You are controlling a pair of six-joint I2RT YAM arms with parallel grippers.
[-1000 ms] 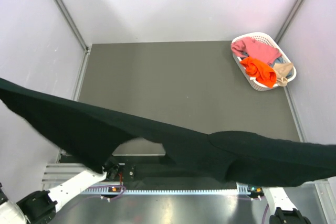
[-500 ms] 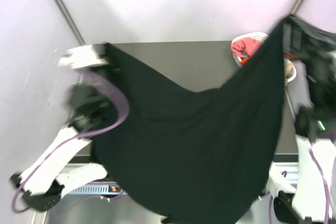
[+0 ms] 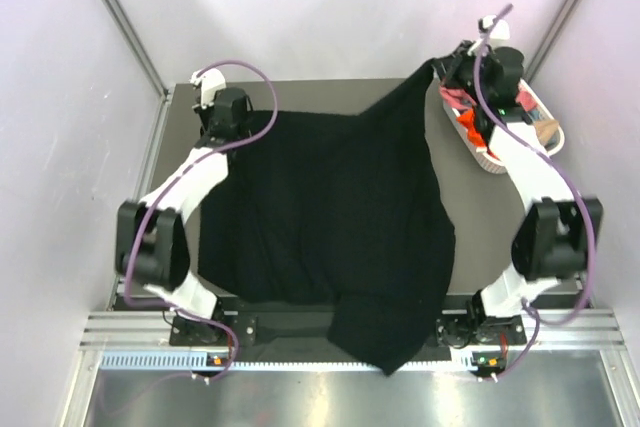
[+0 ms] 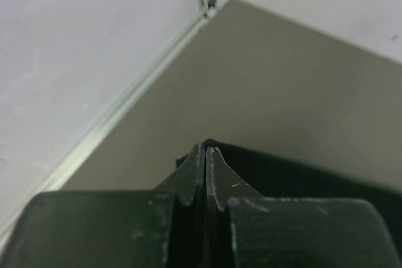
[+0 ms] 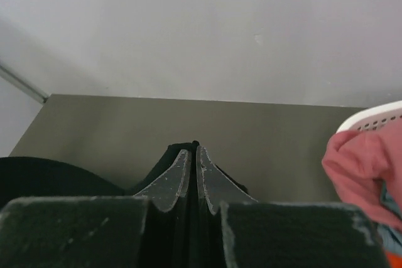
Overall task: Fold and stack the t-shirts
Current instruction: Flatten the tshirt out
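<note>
Your left gripper (image 4: 205,150) is clamped shut on one far corner of the black t-shirt (image 3: 340,207), and your right gripper (image 5: 192,149) is pinched on the other. From both grippers the shirt spreads back toward the arm bases. Its near hem hangs past the front edge of the table (image 3: 330,92). Just right of the right gripper sits the white basket (image 3: 548,142), holding a pink t-shirt (image 5: 361,161). Releasing now could let the overhanging hem drag the cloth off the edge. A rightward drift could snag the basket rim or catch the pink shirt.
</note>
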